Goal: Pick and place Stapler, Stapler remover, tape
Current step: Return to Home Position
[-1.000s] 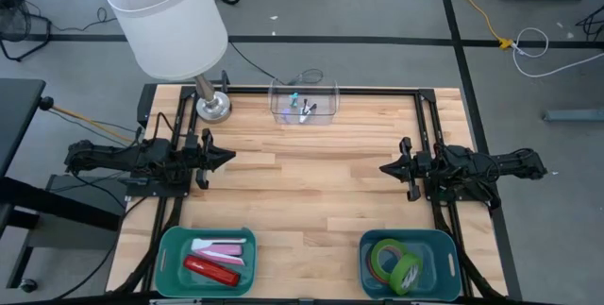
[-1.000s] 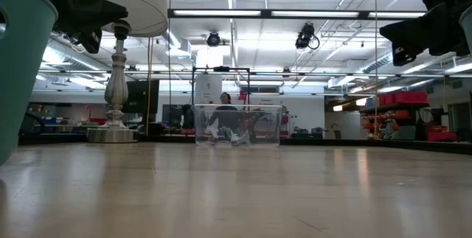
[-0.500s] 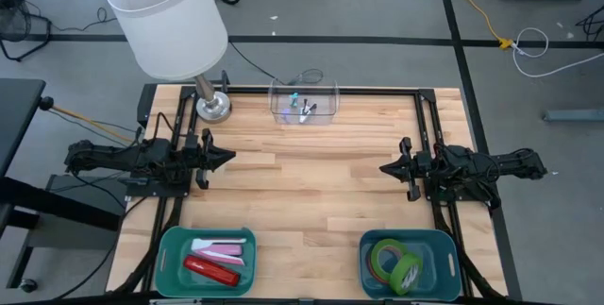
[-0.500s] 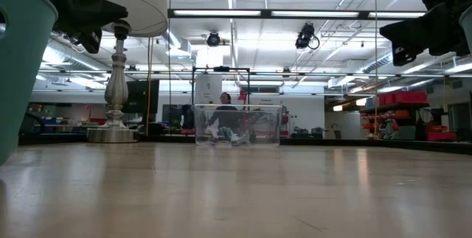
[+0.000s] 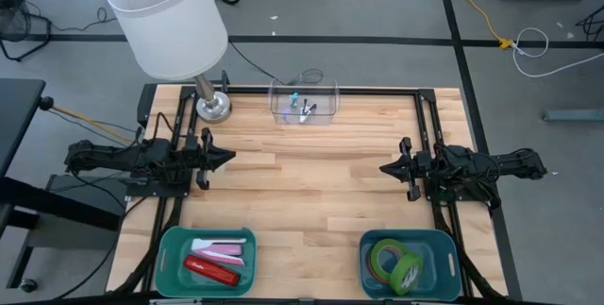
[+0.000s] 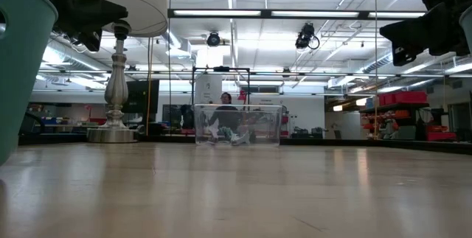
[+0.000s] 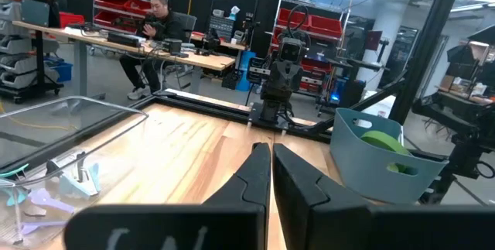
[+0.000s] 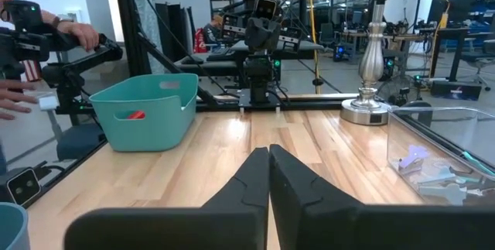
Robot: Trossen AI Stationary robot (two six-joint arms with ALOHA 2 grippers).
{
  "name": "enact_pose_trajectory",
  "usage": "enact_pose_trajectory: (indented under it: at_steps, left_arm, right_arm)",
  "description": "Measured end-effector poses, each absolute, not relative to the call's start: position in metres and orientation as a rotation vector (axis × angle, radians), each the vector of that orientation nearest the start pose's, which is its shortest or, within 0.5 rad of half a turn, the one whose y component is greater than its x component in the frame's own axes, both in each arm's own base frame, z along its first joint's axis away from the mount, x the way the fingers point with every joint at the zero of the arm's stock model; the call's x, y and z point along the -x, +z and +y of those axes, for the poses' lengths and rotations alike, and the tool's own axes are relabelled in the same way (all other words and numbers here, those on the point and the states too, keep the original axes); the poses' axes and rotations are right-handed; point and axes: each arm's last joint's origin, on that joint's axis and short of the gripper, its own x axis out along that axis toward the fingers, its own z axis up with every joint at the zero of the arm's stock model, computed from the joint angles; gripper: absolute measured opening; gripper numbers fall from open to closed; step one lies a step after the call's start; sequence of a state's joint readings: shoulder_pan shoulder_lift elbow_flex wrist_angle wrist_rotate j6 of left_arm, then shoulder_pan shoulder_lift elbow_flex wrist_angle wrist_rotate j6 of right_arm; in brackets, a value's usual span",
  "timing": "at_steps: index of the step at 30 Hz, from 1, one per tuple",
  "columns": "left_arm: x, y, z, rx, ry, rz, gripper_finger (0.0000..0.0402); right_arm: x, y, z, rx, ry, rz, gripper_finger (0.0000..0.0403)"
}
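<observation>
My left arm [image 5: 142, 159] and right arm [image 5: 472, 168] rest at the sides of the surface [image 5: 311, 187], jaws pressed together, empty. The tape [image 5: 408, 272] lies in the blue bin [image 5: 445, 240]; light, stiff rings, I judge, best pinched across one wall.

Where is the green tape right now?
In the high view, the green tape sits inside the blue bin on the table's right side, near the right hand.
</observation>
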State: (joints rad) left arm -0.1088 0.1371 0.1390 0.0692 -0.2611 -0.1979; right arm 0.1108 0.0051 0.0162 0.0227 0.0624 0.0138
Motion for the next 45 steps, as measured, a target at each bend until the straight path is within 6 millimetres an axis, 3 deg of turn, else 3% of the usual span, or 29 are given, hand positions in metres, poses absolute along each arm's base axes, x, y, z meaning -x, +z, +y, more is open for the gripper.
enact_pose_trajectory:
  at_steps: [25, 35, 45]
  left_arm:
    - [-0.097, 0.208, 0.005, 0.182, 0.215, -0.103, 0.0018]
    - [-0.091, 0.229, 0.002, 0.088, 0.097, -0.309, 0.0018]
    - [-0.091, 0.231, 0.002, 0.087, 0.097, -0.334, 0.0018]
  right_arm:
    - [-0.097, 0.171, 0.009, -0.014, 0.048, -0.033, 0.0015]
    - [-0.097, 0.171, 0.009, -0.017, 0.048, -0.033, 0.0015]
    - [-0.097, 0.171, 0.009, -0.017, 0.048, -0.033, 0.0015]
